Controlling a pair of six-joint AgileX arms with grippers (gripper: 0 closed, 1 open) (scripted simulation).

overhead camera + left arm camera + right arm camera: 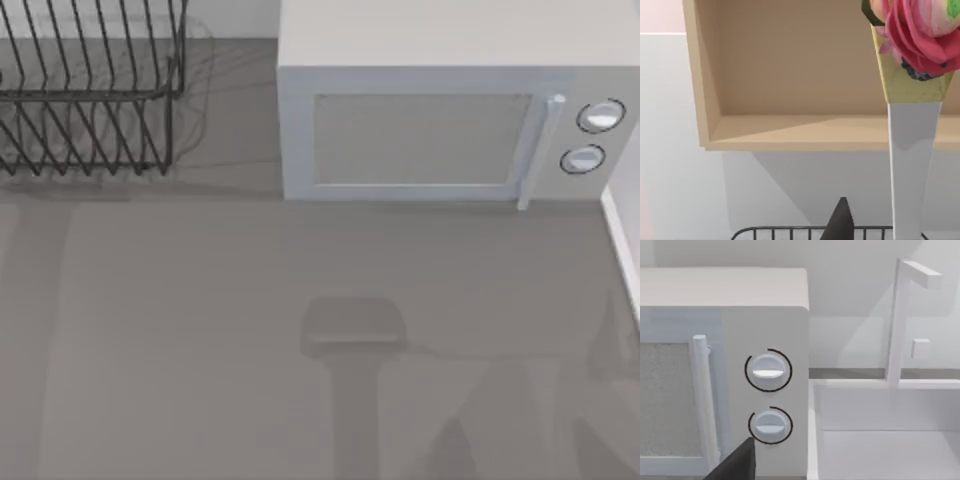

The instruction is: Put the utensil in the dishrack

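Judging the step in hand to be lowering the utensil [912, 165] into the dishrack [90, 110] at the table's back left, we would bring it straight down between the tines and release only once the handle sits inside. It stands upright, red knob up, beside the dark tip of our left gripper [840, 222], above the rack's top rod; whether those jaws are clamped on it we cannot tell. A wooden shelf [790, 75] hangs behind, and the microwave [430, 120] crowds the rack's right side. Our right gripper [735, 465] waits by the microwave's knobs, near the sink [880, 450], its jaws likewise unreadable.
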